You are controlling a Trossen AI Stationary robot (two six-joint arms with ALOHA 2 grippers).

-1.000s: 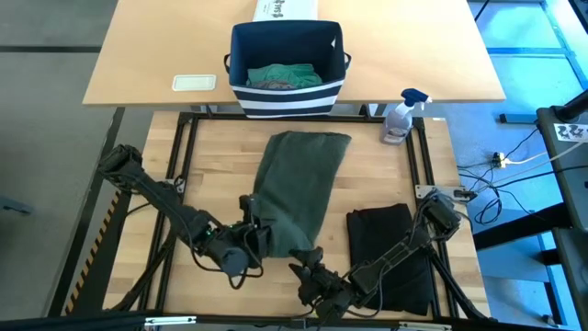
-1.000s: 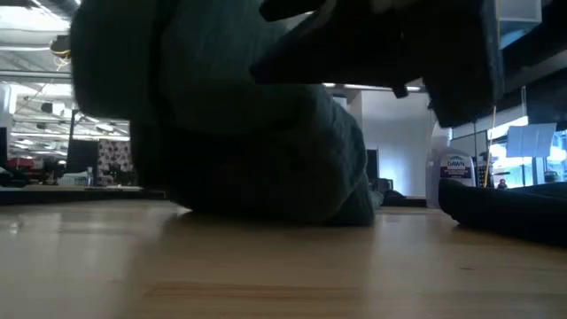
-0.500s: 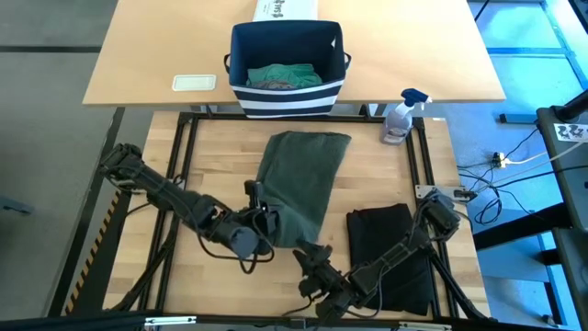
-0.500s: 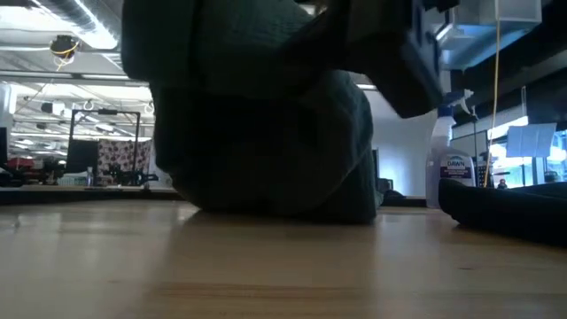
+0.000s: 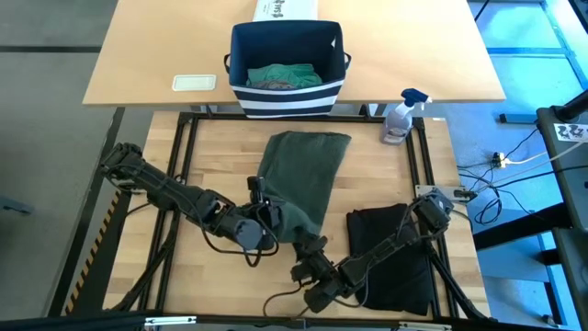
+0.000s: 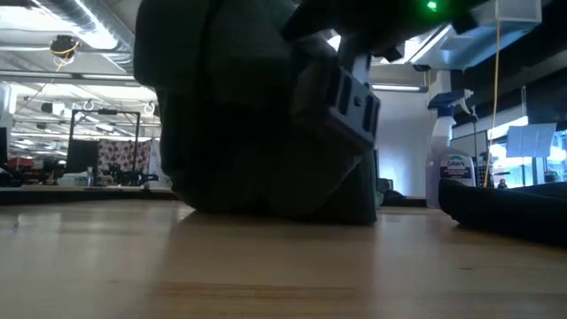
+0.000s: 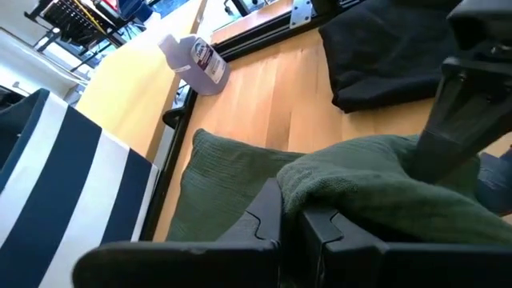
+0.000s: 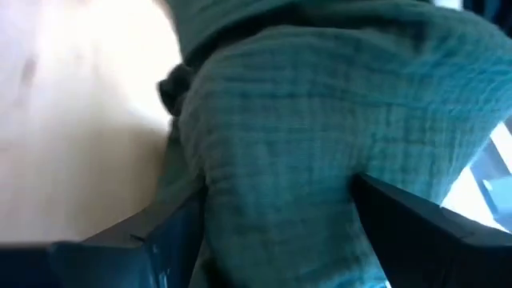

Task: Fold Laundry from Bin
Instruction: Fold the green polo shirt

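High view: the dark green garment (image 5: 301,179) lies on the workbench in front of the bin (image 5: 286,81), which still holds teal laundry (image 5: 284,74). A folded black garment (image 5: 392,253) rests to the green one's right. The left gripper (image 5: 268,214) is clamped on the green cloth's near-left corner, and the right gripper (image 5: 314,250) sits at its near-right corner with jaws spread wide. If the right one closes too shallow it may catch only a thin edge, and the fold would go up lopsided.

Low view: the green cloth is bunched and partly lifted off the wood, with a spray bottle (image 6: 452,151) behind it. Uneven lifting could drag the whole garment toward the black pile.

Left wrist view: the fingers (image 7: 264,220) pinch a thick fold of green fabric (a doubled layer, by my reading); it could slip out under pull.

Right wrist view: green cloth fills the gap between the widely parted fingers (image 8: 412,220); nothing is gripped yet, so closing could trap extra layers.
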